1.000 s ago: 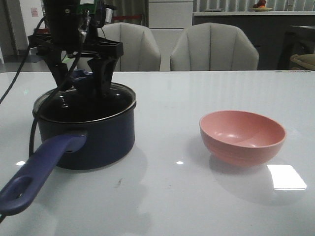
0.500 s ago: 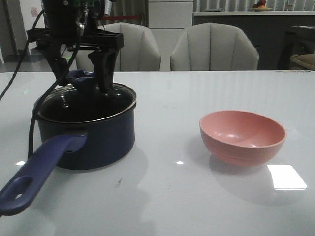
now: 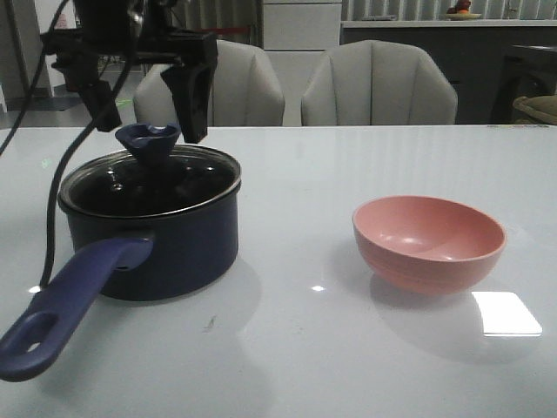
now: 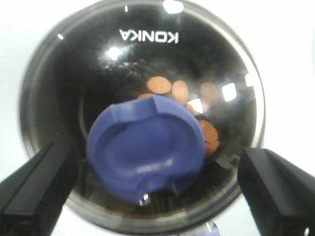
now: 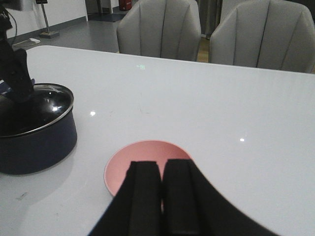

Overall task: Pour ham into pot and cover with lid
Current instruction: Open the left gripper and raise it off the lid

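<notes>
White table (image 3: 348, 366) carries 2 vessels, well apart. Pot (image 3: 165, 239) on the robot's left side, long purple-blue handle (image 3: 70, 300) pointing toward the camera. Lid (image 3: 152, 181) seated on pot rim, blue knob (image 3: 148, 139) upright. Pink bowl (image 3: 428, 241) on the right side, nothing visible inside it. Left gripper (image 3: 148, 104) above the knob, fingers spread wide, 1 on each side, touching nothing; the left wrist view shows both fingers (image 4: 34, 189) apart from the knob. Right gripper (image 5: 161, 196) on the near side, short of the bowl, fingers pressed together, holding nothing. Ham (image 4: 179, 93): orange slices visible through the glass, lying on the pot's black floor.
</notes>
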You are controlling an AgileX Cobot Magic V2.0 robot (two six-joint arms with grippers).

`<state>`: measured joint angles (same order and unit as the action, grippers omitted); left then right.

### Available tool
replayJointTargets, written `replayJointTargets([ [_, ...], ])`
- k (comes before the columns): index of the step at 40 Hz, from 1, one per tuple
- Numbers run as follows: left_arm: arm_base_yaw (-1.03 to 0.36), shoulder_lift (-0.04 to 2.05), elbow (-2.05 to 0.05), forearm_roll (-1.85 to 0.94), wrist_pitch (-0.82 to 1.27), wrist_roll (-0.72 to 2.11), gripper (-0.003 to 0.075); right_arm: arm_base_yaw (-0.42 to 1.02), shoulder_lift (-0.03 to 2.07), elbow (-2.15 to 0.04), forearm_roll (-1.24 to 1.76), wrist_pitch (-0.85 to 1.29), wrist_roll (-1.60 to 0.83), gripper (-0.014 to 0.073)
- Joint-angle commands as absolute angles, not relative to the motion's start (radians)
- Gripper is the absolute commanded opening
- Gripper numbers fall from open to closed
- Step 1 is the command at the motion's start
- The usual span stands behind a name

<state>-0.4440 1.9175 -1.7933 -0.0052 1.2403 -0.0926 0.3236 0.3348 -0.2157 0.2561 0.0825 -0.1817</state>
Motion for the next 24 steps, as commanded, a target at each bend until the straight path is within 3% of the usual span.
replayJointTargets([
  [1, -0.447, 1.781, -1.818, -0.016, 1.269, -0.095, 0.0678, 0.323, 0.338, -0.244, 0.258, 0.0, -0.19, 0.0161],
  [14, -0.447, 1.41, -1.618, 0.011, 1.222, -0.043, 0.0678, 0.323, 0.338, -0.244, 0.258, 0.0, -0.19, 0.0161],
  [24, -0.447, 1.082, -1.289, 0.011, 0.936, -0.043, 0.0678, 0.323, 0.338, -0.244, 0.258, 0.0, -0.19, 0.0161],
])
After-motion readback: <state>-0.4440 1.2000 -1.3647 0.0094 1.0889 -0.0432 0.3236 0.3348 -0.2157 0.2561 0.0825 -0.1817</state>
